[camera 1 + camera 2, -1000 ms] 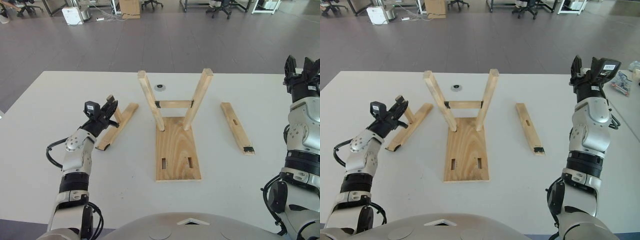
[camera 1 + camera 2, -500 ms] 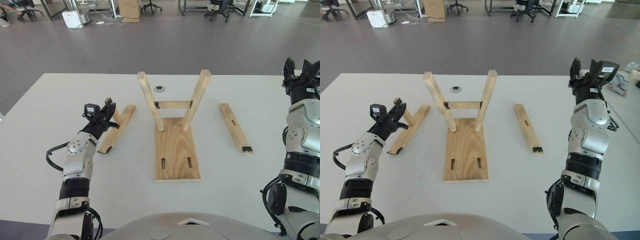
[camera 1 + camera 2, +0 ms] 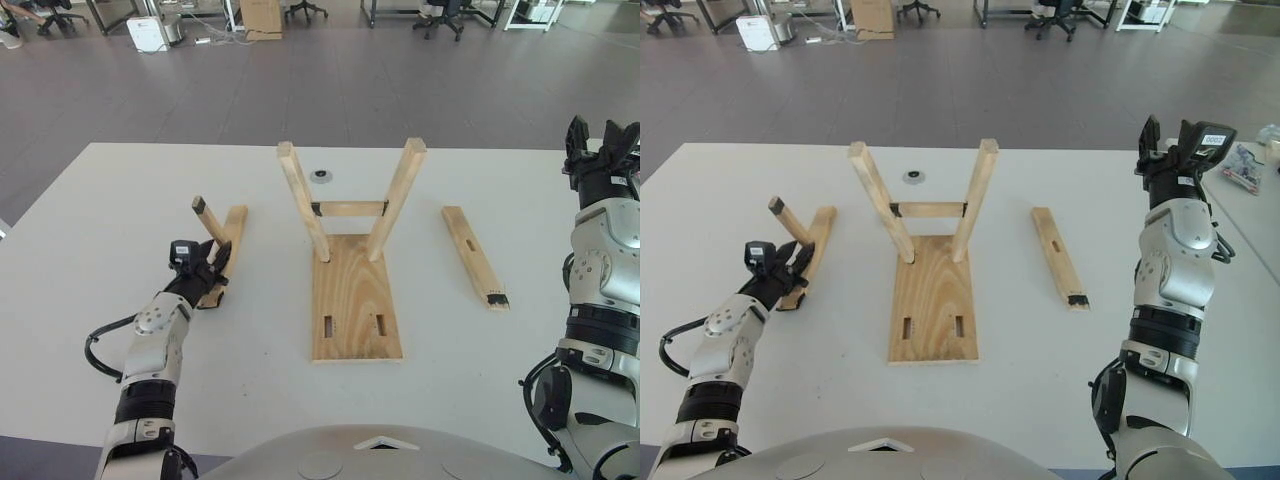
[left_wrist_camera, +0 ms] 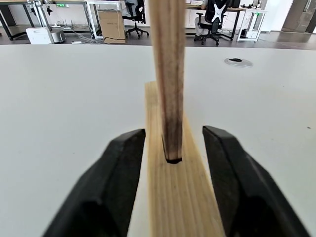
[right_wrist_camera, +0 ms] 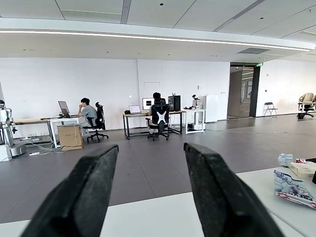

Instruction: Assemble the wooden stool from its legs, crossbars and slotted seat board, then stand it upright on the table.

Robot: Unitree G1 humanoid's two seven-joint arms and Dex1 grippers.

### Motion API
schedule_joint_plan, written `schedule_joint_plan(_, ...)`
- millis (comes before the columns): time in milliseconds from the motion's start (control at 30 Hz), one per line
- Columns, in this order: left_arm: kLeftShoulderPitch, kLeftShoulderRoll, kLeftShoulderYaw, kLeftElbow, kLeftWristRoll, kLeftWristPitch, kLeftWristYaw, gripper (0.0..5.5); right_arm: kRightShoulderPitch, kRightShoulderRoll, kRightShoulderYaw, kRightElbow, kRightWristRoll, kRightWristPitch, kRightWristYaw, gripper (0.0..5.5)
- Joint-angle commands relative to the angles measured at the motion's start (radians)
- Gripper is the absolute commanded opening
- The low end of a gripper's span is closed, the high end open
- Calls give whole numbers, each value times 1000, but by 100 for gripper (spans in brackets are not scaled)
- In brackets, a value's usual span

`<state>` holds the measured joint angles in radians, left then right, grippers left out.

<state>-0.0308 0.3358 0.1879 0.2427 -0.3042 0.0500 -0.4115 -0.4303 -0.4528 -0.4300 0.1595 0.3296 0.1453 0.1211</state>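
The slotted seat board (image 3: 355, 300) lies flat mid-table. Two legs (image 3: 300, 200) joined by a crossbar (image 3: 350, 209) stand up from its far end. A loose leg (image 3: 475, 255) lies to its right. On the left lies another leg (image 3: 228, 240), with a short crossbar (image 3: 208, 220) sticking up from it. My left gripper (image 3: 205, 275) is opening around that leg's near end. In the left wrist view its fingers (image 4: 123, 163) flank the leg (image 4: 168, 197) beside the crossbar (image 4: 168, 74). My right gripper (image 3: 1175, 150) is raised at the table's right side, open and holding nothing.
A small round metal disc (image 3: 320, 175) sits in the table behind the standing legs. A small packet (image 3: 1245, 165) lies at the far right edge. The white table (image 3: 120, 200) is bare at the left and in front of the board.
My left gripper has drawn back toward me. The left leg's far end has swung left, and its crossbar now stands clear of the gripper. The right arm has stayed put.
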Motion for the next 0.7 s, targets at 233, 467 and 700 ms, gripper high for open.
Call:
schedule_joint_plan(233, 60, 82, -26, -320, 2, 445, 65, 362, 88, 36, -24, -108, 13, 32, -40, 250)
schedule_joint_plan(467, 95, 170, -42, -372, -8, 657, -5, 364, 139, 61, -36, -172, 20, 50, -66, 250)
schedule_joint_plan(700, 155, 216, 6, -360, -31, 684, -66, 250, 148, 63, -43, -175, 24, 52, -68, 250)
